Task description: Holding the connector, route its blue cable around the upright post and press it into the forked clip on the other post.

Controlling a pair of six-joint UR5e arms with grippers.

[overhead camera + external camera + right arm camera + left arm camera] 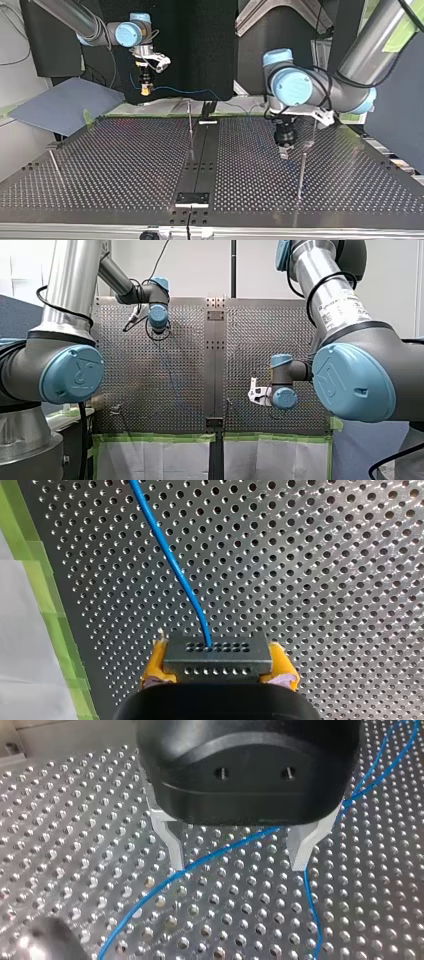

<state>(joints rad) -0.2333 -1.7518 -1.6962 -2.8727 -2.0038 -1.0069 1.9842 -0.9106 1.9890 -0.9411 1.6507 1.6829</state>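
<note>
Right gripper [220, 666], raised, clamps the connector [217, 656] of the blue cable [170, 555]; left gripper [240, 857], wide open, points down at the surface [75, 845].

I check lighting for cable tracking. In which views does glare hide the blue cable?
Left wrist view: bright glints on the table, yet the blue cable is distinct. Front view: the cable is faint against the shiny table. Right wrist view: even light, cable plain.
</note>
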